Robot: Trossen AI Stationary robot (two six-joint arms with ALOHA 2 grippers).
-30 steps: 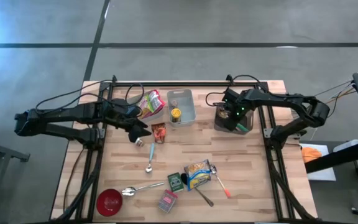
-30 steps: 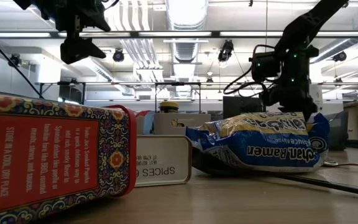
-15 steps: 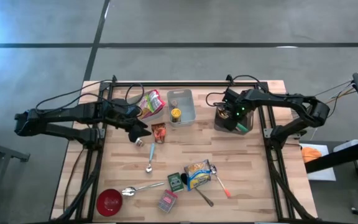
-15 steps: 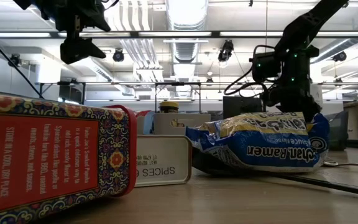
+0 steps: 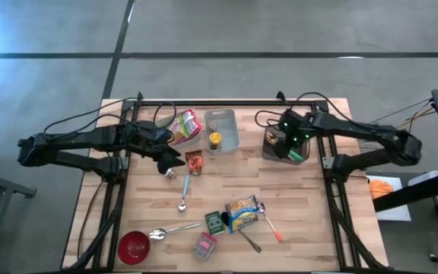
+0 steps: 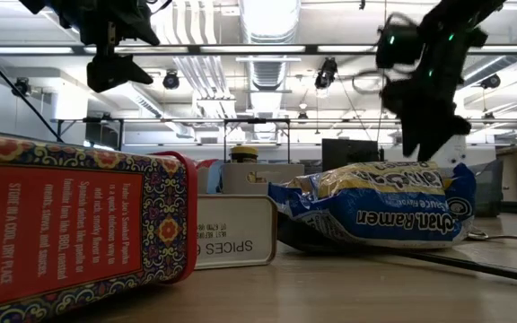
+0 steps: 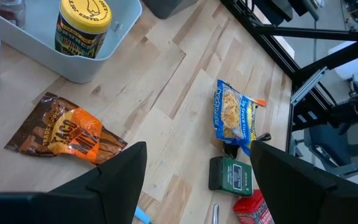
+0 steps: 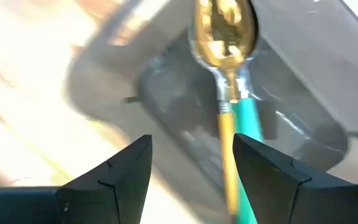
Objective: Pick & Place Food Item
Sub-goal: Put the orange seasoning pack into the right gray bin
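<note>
A brown-and-orange snack bag lies flat on the wood table, just beyond my left gripper, which hangs open and empty above the table. A ramen pack lies nearer the front edge. A yellow-lidded jar stands in a grey bin. My right gripper hovers open over a dark bin. A gold spoon with a yellow-orange handle lies in that bin, below the fingers.
A pink-and-green bag lies left of the grey bin. Toward the front edge are a green spice tin, a red patterned tin, a red bowl and several loose spoons. Black frame rails run along the table's sides.
My right gripper has risen from inside the dark bin to above it, shifting a little toward the table's right edge and rolling about its own axis. The spoon stays down in the bin.
</note>
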